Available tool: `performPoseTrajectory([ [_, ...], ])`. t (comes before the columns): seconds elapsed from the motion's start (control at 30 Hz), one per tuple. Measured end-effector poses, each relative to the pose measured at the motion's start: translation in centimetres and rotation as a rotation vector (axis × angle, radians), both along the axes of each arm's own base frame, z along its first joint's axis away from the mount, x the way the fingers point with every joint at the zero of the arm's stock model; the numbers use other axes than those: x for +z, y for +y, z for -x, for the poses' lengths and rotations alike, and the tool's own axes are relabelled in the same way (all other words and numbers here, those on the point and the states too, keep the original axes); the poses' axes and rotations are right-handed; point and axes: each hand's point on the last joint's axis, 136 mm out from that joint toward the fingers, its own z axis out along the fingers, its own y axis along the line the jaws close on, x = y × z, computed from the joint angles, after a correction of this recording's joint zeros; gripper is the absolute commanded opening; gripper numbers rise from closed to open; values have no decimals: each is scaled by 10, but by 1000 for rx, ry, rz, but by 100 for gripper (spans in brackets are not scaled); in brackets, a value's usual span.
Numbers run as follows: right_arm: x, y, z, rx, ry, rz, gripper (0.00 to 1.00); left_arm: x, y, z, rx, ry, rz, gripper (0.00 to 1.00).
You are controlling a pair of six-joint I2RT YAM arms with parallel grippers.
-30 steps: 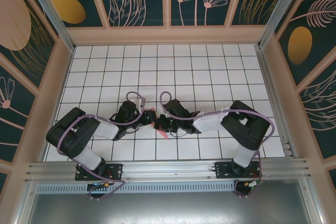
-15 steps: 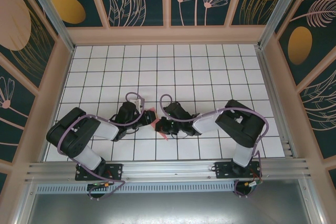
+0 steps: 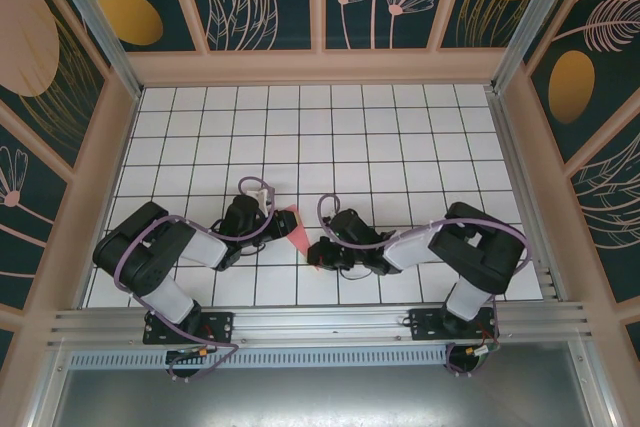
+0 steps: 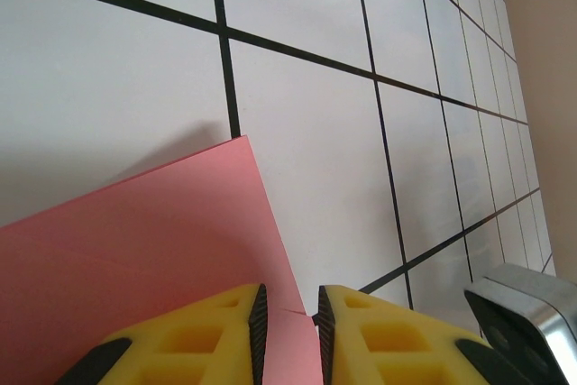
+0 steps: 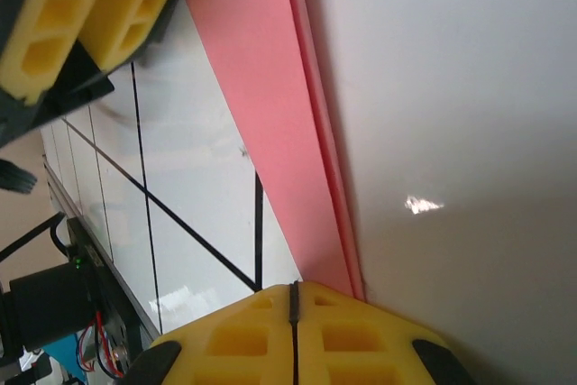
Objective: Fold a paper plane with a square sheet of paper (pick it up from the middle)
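On the gridded bench (image 3: 400,147), the left claw (image 3: 277,224) stands part open over one edge of the folded pink paper (image 3: 299,229). Its yellow pads (image 4: 216,331) stand a little apart, with the sheet showing between them, and that end rides clear of the surface, throwing a shadow (image 4: 171,155) below. From there the paper slants across the middle of the bench toward the right claw (image 3: 318,252), which is closed tight, pad against pad, with nothing caught between. The paper's narrow end runs under its tip, where two layered edges lie side by side along the crease. Whether that tip presses the sheet down or merely sits over it is hard to tell. The folding looks only partly done. The danger, to my eye, lies in the left claw's part-open stance near the edge: any nudge from either arm could slide the sheet away or tear it. A sideways drag by the closed right claw could skew the crease or splay the two layers apart.
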Motion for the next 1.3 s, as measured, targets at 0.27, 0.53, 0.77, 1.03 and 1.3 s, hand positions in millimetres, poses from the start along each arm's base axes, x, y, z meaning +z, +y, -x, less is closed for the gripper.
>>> performPoseTrajectory([
  [0.27, 1, -18, 14, 9, 17, 57, 9, 0, 0, 0, 0, -1, -1, 25],
  [0.53, 20, -22, 13, 26, -6, 105, 12, 0, 0, 0, -2, -1, -1, 25],
  [0.77, 43, 13, -8, 44, -60, 50, 11, 0, 0, 0, -4, -3, -2, 26],
  [1.03, 1, -2, 1, 53, 8, 150, 11, 0, -1, 0, -4, 0, -4, 26],
  [1.3, -1, -19, 12, 52, 1, 117, 12, 0, 0, 0, -4, 3, -6, 26],
])
